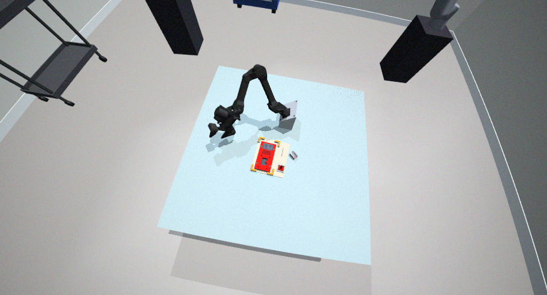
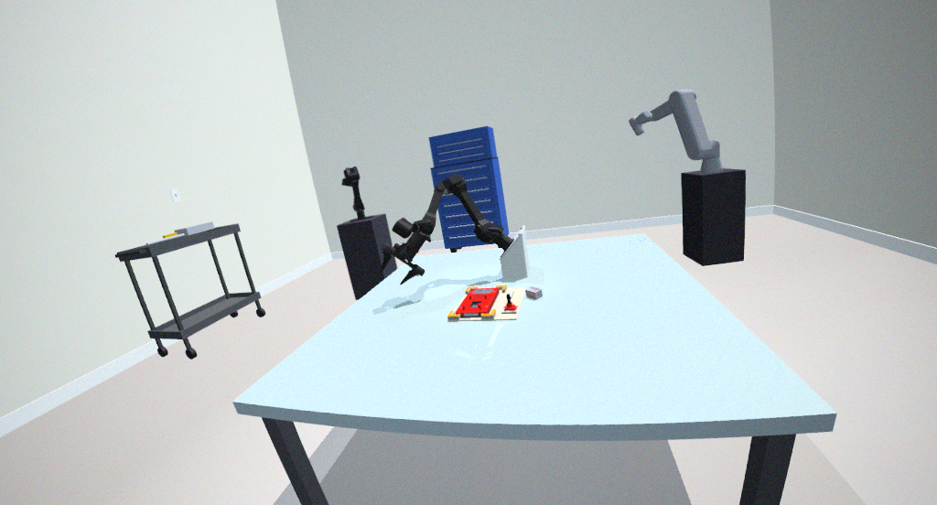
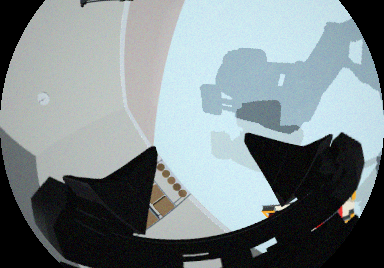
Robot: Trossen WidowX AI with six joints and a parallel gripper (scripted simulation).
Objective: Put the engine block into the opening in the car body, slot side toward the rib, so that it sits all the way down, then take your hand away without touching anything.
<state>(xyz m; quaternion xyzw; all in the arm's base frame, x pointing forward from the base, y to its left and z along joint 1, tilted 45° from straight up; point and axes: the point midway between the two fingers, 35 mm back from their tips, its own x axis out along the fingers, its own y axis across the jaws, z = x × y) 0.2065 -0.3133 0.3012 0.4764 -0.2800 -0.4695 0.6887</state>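
Note:
The engine block [image 1: 293, 154] [image 2: 533, 293], a small grey block with a little red on it, lies on the table just right of the cream plate. The red car body [image 1: 266, 152] [image 2: 487, 300] lies on that plate between yellow corner pieces; its dark opening [image 1: 264, 161] [image 2: 475, 304] shows towards the near end. The rib and the block's slot are too small to tell. My gripper [image 1: 217, 136] [image 2: 393, 275] [image 3: 202, 144] is open and empty, above the table's left side, left of the car body and touching nothing. The wrist view does not show the block.
The cream plate [image 1: 284, 159] [image 2: 519, 295] also bears a red piece with a black lever [image 1: 280, 168] [image 2: 510, 306], right of the car body. A grey slanted bracket [image 1: 287, 123] [image 2: 516, 260] stands at the arm's base, behind the plate. The table's left edge is close to my gripper.

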